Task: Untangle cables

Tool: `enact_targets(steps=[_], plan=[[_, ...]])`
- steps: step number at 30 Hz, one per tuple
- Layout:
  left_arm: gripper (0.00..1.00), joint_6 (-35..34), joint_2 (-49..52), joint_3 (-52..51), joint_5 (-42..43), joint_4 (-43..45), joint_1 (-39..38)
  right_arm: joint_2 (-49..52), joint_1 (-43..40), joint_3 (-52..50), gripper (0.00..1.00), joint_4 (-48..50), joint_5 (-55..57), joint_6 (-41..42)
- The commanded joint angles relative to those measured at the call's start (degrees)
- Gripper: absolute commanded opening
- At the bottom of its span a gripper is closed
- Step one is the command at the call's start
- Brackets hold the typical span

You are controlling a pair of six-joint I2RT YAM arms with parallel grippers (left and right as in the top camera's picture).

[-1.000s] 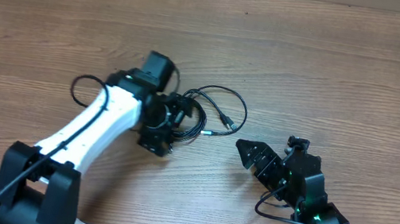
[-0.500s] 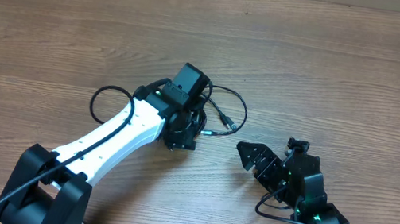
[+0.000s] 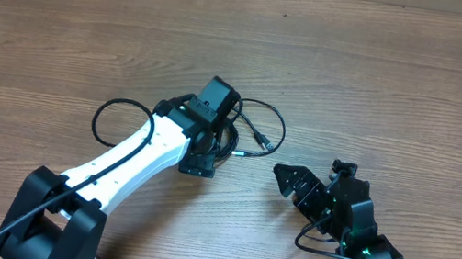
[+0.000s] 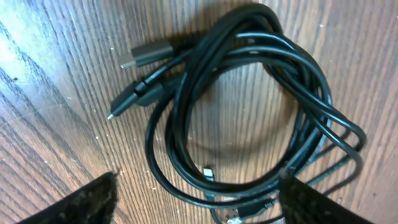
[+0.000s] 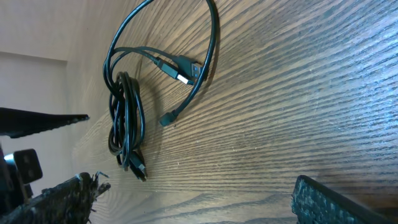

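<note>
The cables (image 3: 259,138) lie as a black tangle mid-table, one loop and two plugs showing to the right of my left gripper (image 3: 201,155). In the left wrist view the cables (image 4: 252,25) form a coil with a grey plug (image 4: 148,55) at its upper left. My left gripper (image 4: 199,208) hangs open just above it, its fingers (image 4: 81,205) straddling the coil's lower strands. My right gripper (image 3: 284,175) is open, low over bare wood to the right of the tangle. From the right wrist view the bundle (image 5: 127,118) lies well ahead of that gripper (image 5: 199,205).
The wooden table (image 3: 386,89) stretches out on all sides. The left arm's own black wire (image 3: 112,115) loops out to the left of its white link. The right arm (image 3: 362,239) reaches in from the lower right.
The left arm turned its gripper almost in place above the cable tangle. Its jaws narrowed a little. The right arm stayed still.
</note>
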Motion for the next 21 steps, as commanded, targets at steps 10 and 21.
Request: enact_targets(steps=[10,21], plan=[[0.63,-2.1,10.4,-1.1,5.0,4.8,-0.2,-0.5,-0.2,0.2,1.0,0.2,0.9,-0.7],[0.04,9.6,13.2,-0.4,5.2,4.2,0.7,-0.5,-0.2,0.2,1.0,0.0,1.0,-0.7]])
